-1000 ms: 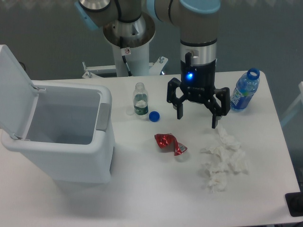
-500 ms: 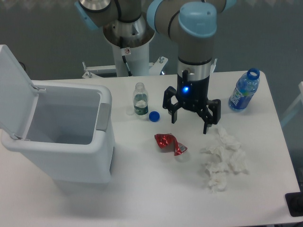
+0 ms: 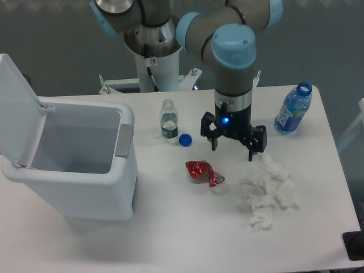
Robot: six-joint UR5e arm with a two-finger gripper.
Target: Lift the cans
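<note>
I have the gripper (image 3: 232,149) hanging over the table (image 3: 170,227) with its fingers spread wide and nothing between them, just behind and to the right of the can (image 3: 203,173), apart from it. The can lies on its side in the open middle of the table, between the white bin (image 3: 85,170) and the heap of crumpled tissue (image 3: 267,193), with the blue cap (image 3: 185,139) and the small clear bottle (image 3: 168,120) behind it and the blue bottle (image 3: 293,111) well off to the right. I judge it light and thin-walled, already crushed and bent, so it should give further under a squeeze and its glossy skin may slip. From this angle I cannot quite tell how flat it is, but the red middle looks the widest, steadiest place to take hold, closing across its short width rather than on the silvery end, which seems to taper. I would grip gently, since a light can could skid aside if one finger lands first.
</note>
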